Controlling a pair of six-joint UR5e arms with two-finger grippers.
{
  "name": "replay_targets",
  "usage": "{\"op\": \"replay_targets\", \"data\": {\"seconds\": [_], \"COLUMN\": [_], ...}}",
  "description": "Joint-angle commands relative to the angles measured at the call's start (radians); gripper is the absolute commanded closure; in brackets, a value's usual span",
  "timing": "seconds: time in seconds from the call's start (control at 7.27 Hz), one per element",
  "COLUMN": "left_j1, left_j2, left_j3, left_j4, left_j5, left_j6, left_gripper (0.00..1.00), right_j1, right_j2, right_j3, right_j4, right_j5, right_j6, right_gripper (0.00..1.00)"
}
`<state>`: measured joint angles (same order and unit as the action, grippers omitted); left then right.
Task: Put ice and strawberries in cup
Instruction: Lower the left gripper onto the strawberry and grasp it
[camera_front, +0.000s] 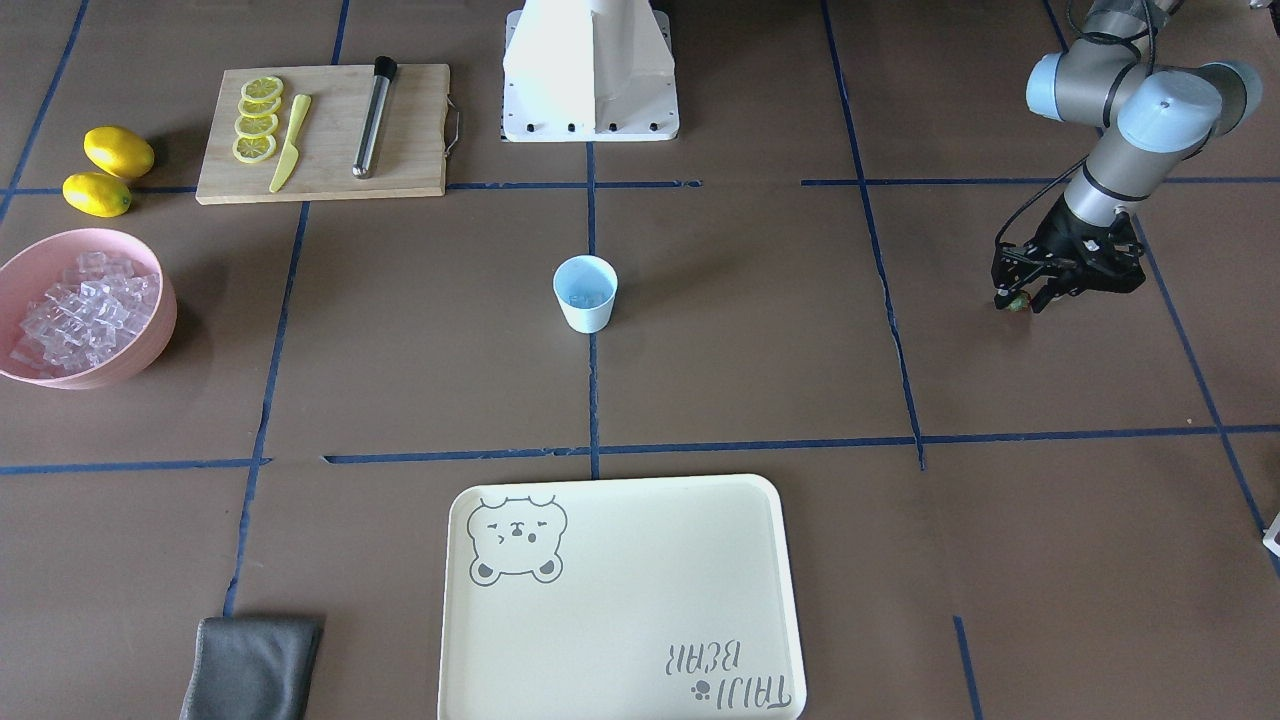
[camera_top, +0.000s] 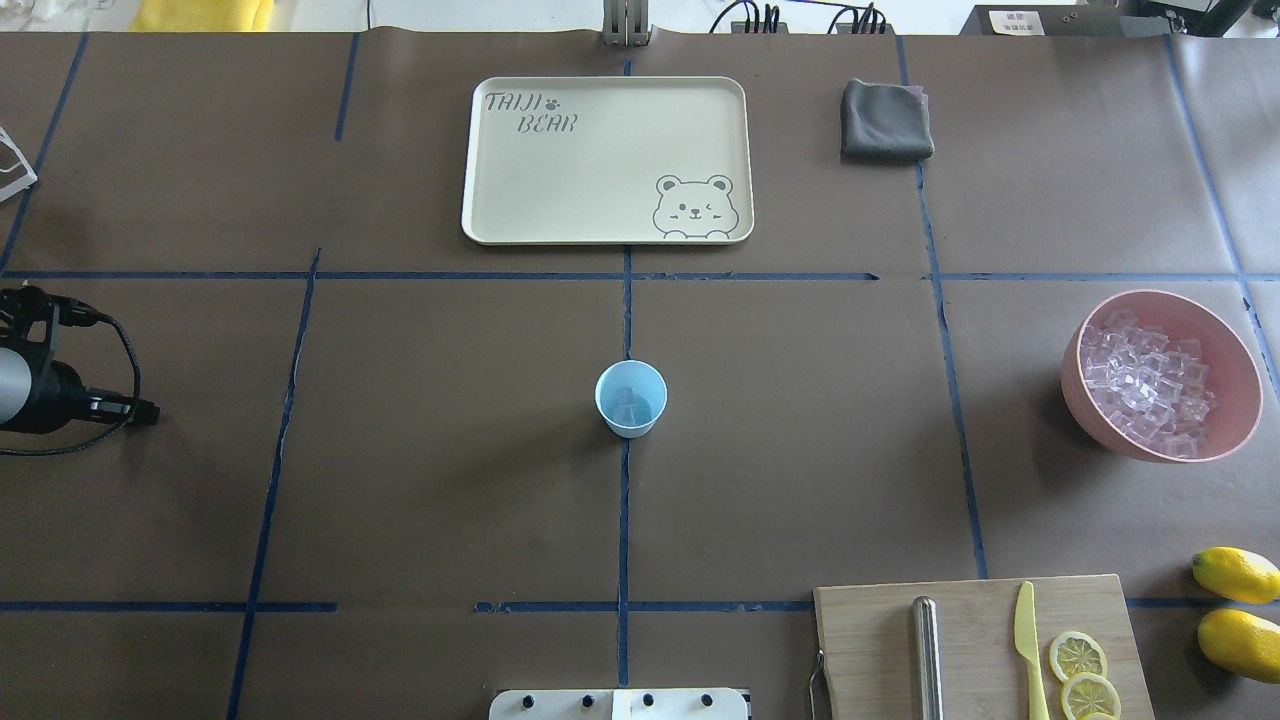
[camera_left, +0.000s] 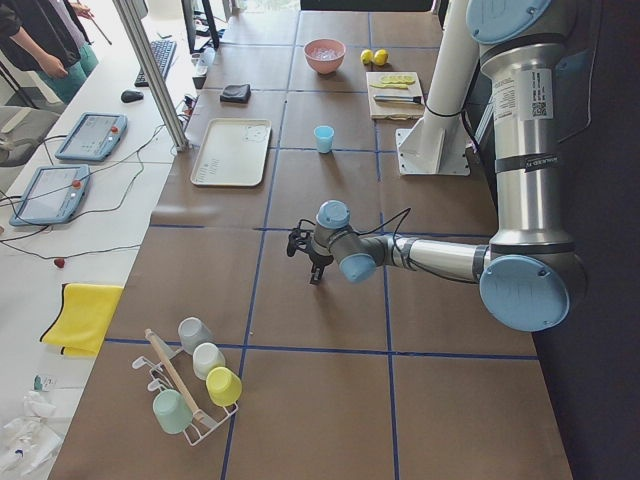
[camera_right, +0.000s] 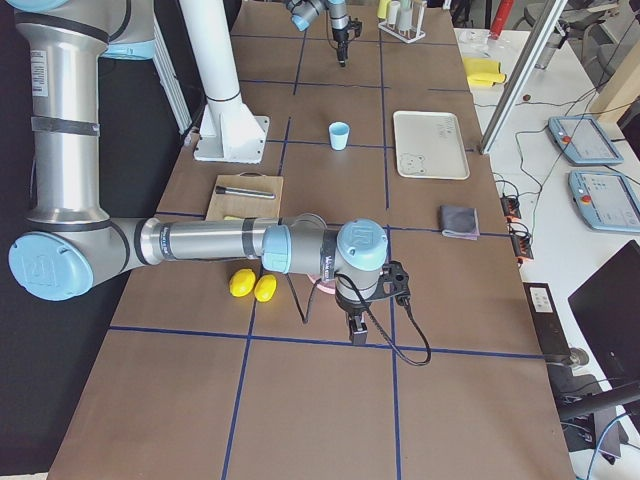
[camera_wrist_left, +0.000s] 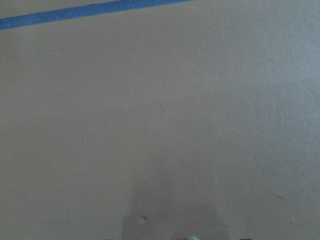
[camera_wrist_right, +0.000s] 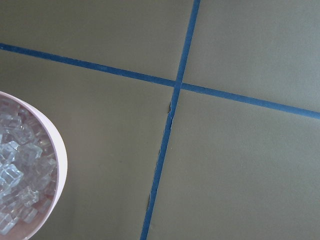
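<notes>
The pale blue cup (camera_front: 585, 292) stands upright at the table's middle, with clear ice cubes in its bottom (camera_top: 628, 402). More ice (camera_front: 80, 310) fills the pink bowl (camera_front: 168, 318) far toward my right. My left gripper (camera_front: 1019, 297) hangs low over bare table far off to my left, closing on a tiny red strawberry (camera_front: 1018, 303) with a green cap. A sliver of that green cap (camera_wrist_left: 190, 238) shows at the left wrist view's bottom edge. My right gripper (camera_right: 357, 330) hangs beside the bowl (camera_wrist_right: 59, 150), outside its rim. Whether it is open or shut I cannot tell.
A cream tray (camera_top: 480, 200) and a grey cloth (camera_top: 885, 120) lie at the far side. A cutting board (camera_front: 320, 170) carries lemon slices, a yellow knife and a steel muddler, with two lemons (camera_front: 118, 152) beside it. A cup rack (camera_left: 190, 385) stands at the table's left end.
</notes>
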<state>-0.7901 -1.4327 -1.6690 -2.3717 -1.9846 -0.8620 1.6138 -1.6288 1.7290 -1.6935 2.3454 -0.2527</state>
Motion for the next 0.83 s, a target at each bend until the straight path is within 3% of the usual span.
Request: {"op": "replay_targets", "data": {"seconds": [0.0, 0.28, 0.41, 0.69], "left_j1": [-0.001, -0.006, -0.027, -0.106], "left_j2": [0.006, 0.015, 0.015, 0.008], "left_j3": [-0.003, -0.053, -0.089, -0.22], "left_j4": [-0.003, 0.015, 0.05, 0.241], "left_j5": [-0.048, -0.063, -0.124, -0.154], "left_j6": [0.0, 0.001, 0.001, 0.018], "left_gripper": [1.0, 1.0, 1.0, 1.0], "right_j1": [0.0, 0.0, 0.0, 0.0], "right_j2": [0.003, 0.006, 0.007, 0.006], "right_j3": [0.0, 0.003, 0.003, 0.007], "right_j4": [0.0, 0.0, 0.0, 0.0], "right_j5": [0.0, 0.0, 0.0, 0.002], "right_j6": [0.006, 0.015, 0.02, 0.023], "right_gripper": [0.0, 0.0, 0.0, 0.0]}}
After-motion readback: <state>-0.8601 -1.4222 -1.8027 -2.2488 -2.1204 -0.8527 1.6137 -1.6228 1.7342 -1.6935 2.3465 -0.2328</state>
